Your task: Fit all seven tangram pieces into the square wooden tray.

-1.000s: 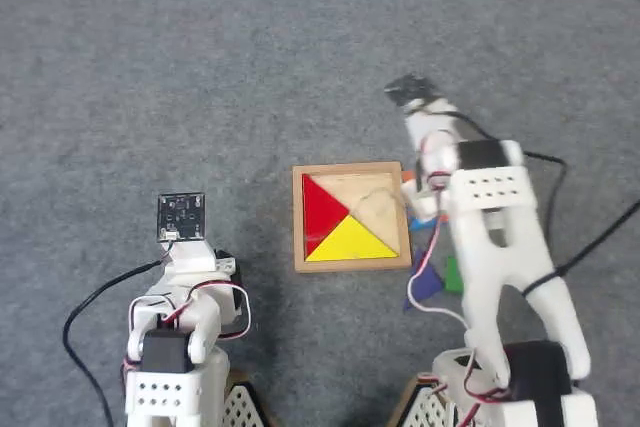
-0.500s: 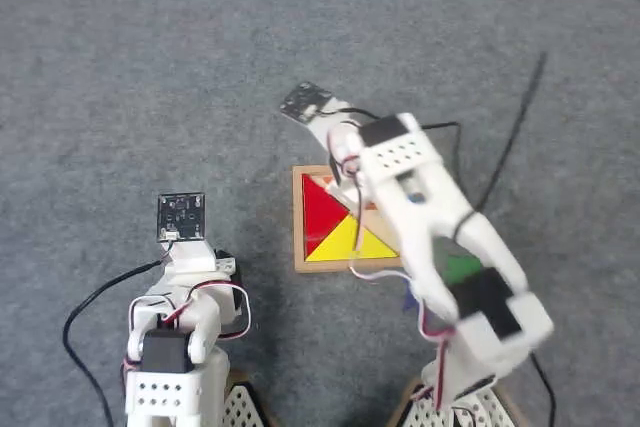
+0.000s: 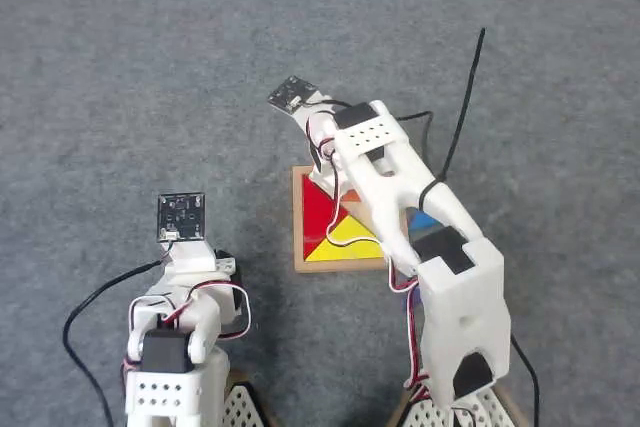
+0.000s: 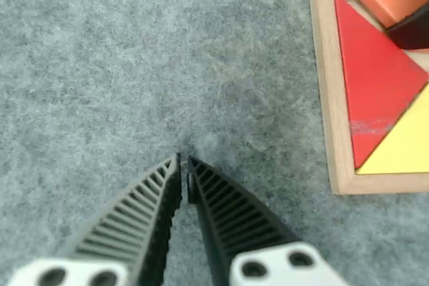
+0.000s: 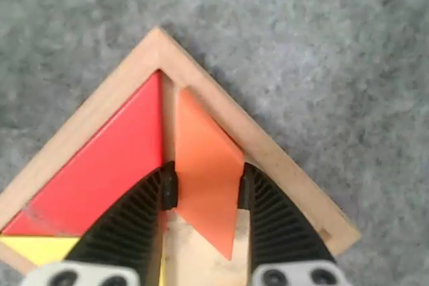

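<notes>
Tangram assembly at an early-to-middle stage. The square wooden tray [image 3: 298,222] lies on the grey desk [image 3: 150,77] between the two arms. Two large pieces are seated flat in it: the red triangle [image 3: 320,209] against the rim nearest the left arm, and the yellow triangle [image 3: 352,243] along the near rim, the two meeting edge to edge. The right hand [image 5: 206,185] grips the orange parallelogram [image 5: 201,145] by its two long sides at the tray's far corner, between the red triangle's edge and the rim. Whether this piece is fully down on the tray floor cannot be told. The left hand [image 4: 183,165] hangs over bare desk beside the tray, its fingers closed on nothing. By this reading, two of the seven pieces are placed and a third is being fitted. Four are left to place, and the right arm covers the rest of the tray.
</notes>
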`<control>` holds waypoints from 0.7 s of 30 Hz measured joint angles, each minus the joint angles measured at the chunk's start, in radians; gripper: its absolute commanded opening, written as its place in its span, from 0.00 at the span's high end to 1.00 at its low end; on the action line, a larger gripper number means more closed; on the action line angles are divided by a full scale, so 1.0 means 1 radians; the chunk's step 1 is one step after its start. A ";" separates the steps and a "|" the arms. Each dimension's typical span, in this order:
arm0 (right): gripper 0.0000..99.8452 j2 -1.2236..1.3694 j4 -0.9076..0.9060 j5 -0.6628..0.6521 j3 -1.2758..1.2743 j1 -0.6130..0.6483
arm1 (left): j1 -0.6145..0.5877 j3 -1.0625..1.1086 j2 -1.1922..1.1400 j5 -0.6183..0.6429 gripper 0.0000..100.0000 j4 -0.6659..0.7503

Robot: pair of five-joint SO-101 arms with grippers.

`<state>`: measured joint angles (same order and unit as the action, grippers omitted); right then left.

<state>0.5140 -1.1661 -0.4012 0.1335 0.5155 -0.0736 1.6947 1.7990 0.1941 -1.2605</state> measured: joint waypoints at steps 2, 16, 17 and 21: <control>0.83 0.000 0.000 0.000 0.000 0.005 | 0.000 0.000 0.000 0.000 0.99 0.000; 0.83 -0.083 0.029 0.043 -0.034 -0.026 | 0.000 0.000 0.000 0.000 0.99 0.000; 0.83 -0.112 0.051 0.046 -0.060 -0.037 | 0.000 0.000 0.000 0.000 0.99 0.000; 0.83 -0.249 0.184 0.051 -0.224 -0.072 | 0.000 0.000 0.000 0.000 0.99 0.000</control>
<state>0.2654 -0.9820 -0.3506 -0.0905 0.4434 -0.0736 1.6947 1.7990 0.1941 -1.2605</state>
